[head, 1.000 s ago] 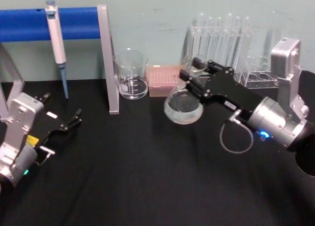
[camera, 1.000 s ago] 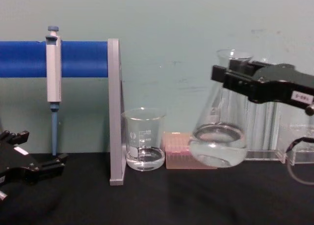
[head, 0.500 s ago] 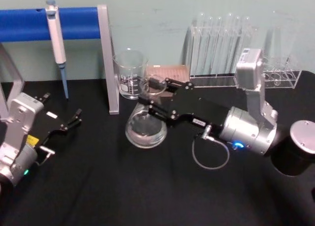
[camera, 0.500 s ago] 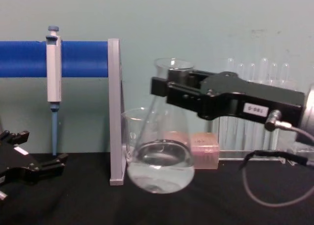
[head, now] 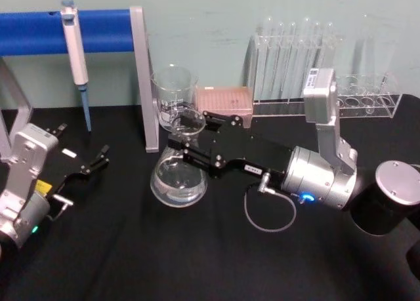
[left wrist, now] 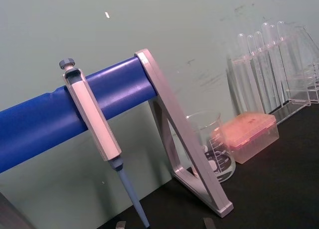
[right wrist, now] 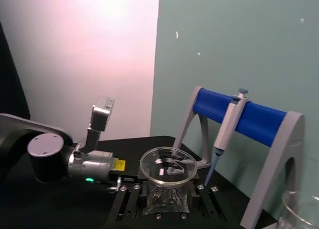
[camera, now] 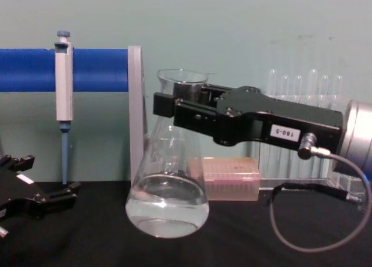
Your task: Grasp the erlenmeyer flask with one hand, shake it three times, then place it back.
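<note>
The erlenmeyer flask (head: 178, 181) is clear glass with liquid in its wide base. It hangs just in front of the beaker, slightly tilted. My right gripper (head: 186, 136), black with a white "180-5" label, is shut on the flask's neck below the flared rim. In the chest view the flask (camera: 167, 206) seems to hang just above the black table, with the right gripper (camera: 177, 102) reaching in from the right. The right wrist view looks down on the flask's rim (right wrist: 168, 165) between the jaws. My left gripper (head: 94, 162) rests open at the left, holding nothing.
A glass beaker (head: 174, 94) stands behind the flask beside the grey post (head: 146, 78) of the blue stand, which holds a pipette (head: 75, 48). A pink tip box (head: 225, 99) and a rack of test tubes (head: 308, 58) line the back wall at the right.
My right gripper has swung the flask to the left, from in front of the test tube rack to in front of the beaker, and lower. The left arm has not moved.
</note>
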Controlling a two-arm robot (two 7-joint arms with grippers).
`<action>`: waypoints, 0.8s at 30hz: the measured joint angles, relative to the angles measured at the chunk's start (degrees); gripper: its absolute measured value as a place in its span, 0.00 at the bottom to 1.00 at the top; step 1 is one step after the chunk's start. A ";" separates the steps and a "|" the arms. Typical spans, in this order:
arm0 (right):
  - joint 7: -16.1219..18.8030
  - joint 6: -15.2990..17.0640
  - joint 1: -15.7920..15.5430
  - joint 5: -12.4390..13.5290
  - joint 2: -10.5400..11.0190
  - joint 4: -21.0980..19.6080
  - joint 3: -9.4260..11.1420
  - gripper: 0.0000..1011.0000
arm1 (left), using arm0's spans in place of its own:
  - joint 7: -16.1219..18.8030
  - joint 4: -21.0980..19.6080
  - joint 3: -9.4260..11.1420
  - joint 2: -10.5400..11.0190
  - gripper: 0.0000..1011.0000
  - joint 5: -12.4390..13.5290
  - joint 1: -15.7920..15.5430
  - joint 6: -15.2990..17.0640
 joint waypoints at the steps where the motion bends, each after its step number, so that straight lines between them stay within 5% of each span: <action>1: -0.20 -0.09 0.00 0.07 0.07 0.03 0.05 0.44 | 0.00 0.00 0.00 0.00 0.99 0.00 0.00 0.00; 11: -5.83 -1.22 -2.10 0.34 2.39 -0.95 4.13 0.44 | 0.00 0.00 0.00 0.00 0.99 0.00 0.00 0.00; 24: -15.79 -1.18 -11.28 -0.20 7.58 -6.20 15.59 0.44 | 0.00 0.00 0.00 0.00 0.99 0.00 0.00 0.00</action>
